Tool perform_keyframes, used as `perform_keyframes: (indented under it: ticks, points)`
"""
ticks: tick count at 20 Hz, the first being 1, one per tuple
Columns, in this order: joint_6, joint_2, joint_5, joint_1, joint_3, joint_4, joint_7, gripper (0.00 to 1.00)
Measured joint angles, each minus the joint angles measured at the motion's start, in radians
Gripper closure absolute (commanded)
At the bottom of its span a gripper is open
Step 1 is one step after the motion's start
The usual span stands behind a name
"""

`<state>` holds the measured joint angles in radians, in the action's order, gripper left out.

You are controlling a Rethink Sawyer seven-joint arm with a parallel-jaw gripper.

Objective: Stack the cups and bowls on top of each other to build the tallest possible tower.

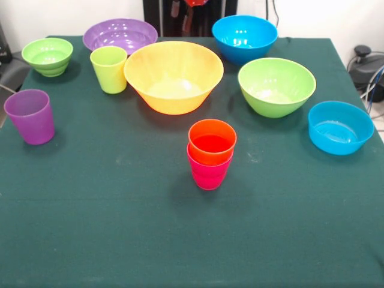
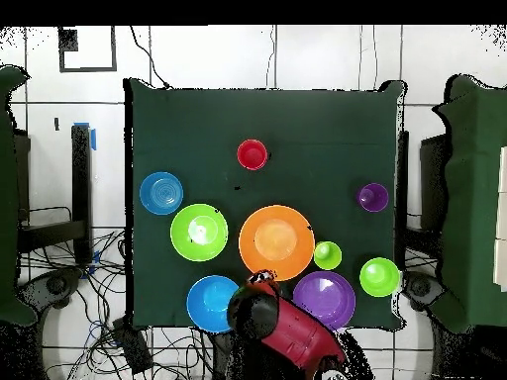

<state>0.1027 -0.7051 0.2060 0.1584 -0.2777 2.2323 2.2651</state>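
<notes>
The tower (image 1: 210, 154) is an orange cup nested in a red-pink cup, upright mid-table; it also shows in the overhead view (image 2: 252, 154). A purple cup (image 1: 30, 116) and a lime green cup (image 1: 109, 69) stand alone at the left. A large orange-yellow bowl (image 1: 173, 75), a purple bowl (image 1: 120, 35), a blue bowl (image 1: 244, 38), a medium lime bowl (image 1: 276, 86), a second blue bowl (image 1: 339, 126) and a small ribbed lime bowl (image 1: 47, 56) sit separately, all upright. My gripper (image 2: 259, 284) is drawn back at the robot's side of the table, far from the tower.
The red and black arm (image 2: 297, 336) lies over the table edge between the blue bowl (image 2: 213, 303) and the purple bowl (image 2: 324, 300). Cables and black gear (image 1: 366, 66) sit off the table's right side. The green cloth (image 1: 120, 228) covers the table.
</notes>
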Motion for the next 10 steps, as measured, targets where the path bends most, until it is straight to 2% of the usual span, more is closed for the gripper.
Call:
perform_keyframes:
  ticks: [6,10]
  points:
    - [0.052,-0.021,-0.032,0.006,-0.026,-0.047,0.0,0.0]
    - [0.08,-0.03,-0.083,0.037,-0.03,-0.104,0.0,0.0]
